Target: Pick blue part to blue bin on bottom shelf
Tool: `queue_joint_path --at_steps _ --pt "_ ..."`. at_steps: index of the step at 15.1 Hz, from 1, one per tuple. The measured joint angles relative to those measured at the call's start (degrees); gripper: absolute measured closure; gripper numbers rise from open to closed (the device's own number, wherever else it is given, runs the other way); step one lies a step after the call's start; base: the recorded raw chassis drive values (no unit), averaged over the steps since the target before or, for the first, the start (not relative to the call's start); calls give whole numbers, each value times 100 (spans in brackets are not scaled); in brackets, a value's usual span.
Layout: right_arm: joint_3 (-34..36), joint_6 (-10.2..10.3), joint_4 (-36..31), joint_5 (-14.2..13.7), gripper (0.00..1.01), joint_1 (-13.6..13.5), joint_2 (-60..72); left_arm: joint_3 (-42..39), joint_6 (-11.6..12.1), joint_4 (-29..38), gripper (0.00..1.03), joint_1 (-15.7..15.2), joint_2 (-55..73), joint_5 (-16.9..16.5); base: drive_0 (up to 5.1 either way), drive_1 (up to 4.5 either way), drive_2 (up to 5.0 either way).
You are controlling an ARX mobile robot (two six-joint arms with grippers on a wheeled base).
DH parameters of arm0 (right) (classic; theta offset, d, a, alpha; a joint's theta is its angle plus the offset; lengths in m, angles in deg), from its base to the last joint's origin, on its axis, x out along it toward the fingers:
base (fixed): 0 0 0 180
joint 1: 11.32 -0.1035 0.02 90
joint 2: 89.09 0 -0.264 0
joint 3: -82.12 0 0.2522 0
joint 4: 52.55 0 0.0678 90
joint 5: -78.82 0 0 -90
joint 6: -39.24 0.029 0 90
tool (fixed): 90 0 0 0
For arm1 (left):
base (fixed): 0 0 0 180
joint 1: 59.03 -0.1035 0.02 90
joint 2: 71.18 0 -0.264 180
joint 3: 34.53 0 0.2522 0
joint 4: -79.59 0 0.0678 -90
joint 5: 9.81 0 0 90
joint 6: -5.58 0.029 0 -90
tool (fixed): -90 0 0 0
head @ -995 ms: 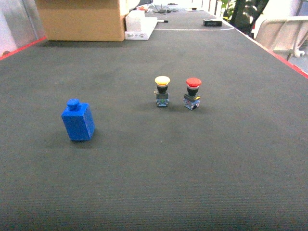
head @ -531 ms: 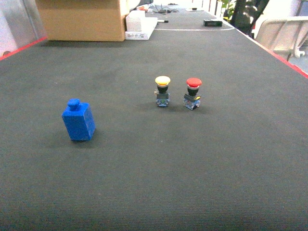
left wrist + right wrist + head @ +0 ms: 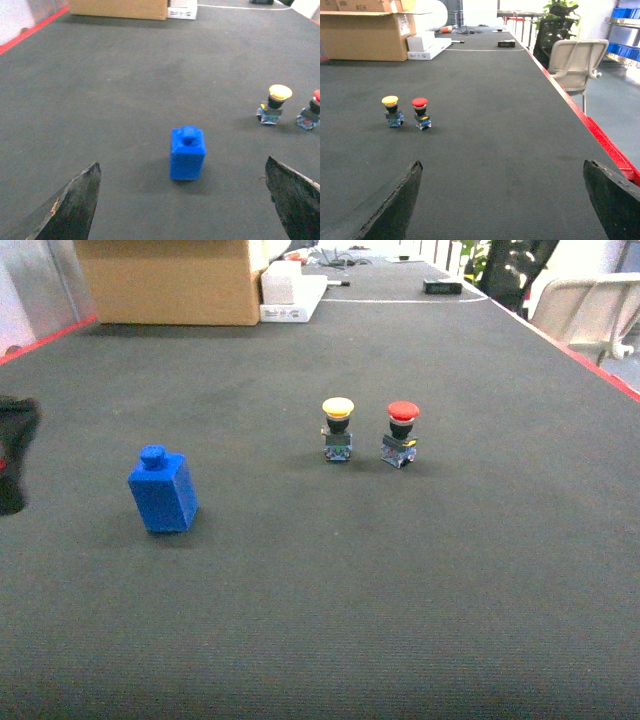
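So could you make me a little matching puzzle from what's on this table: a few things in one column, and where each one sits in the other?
Things:
1. blue part
2. yellow push button
3. red push button
4. cardboard box

Places, as the head view shows them:
A. far back, at the left
B. alone, near the left side
C. right one of the middle pair
D. left one of the middle pair

Pairs: 1-B, 2-D, 3-C, 4-A

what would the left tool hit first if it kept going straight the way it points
Probably the blue plastic block with a round knob: it sits centred between the open left tool's fingertips, with bare dark mat before it. Depth is uncertain.
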Motion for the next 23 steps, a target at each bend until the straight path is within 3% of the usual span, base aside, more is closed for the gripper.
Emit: queue_joint_path --at_steps 2,3,4,8,16,21,23 --pt "0 0 0 0 3 0 0 1141 -50 439 5 286 2114 -101 0 0 0" --pt "0 0 0 2 3 0 0 1755 -138 820 5 122 3403 -7 0 0 0" --pt "0 0 0 0 3 0 0 1897 -175 964 5 61 3794 76 0 0 0" --pt "0 0 0 0 3 0 0 2347 -310 1276 5 -35 4795 116 0 0 0" --pt "0 0 0 2 3 0 0 2809 -433 1309 6 -105 5285 -44 0 0 0" --pt "0 0 0 0 3 0 0 2861 -365 1458 56 -149 5320 -236 0 0 0" --pt "0 0 2 0 3 0 0 2653 -302 1604 58 -166 5193 -299 0 0 0"
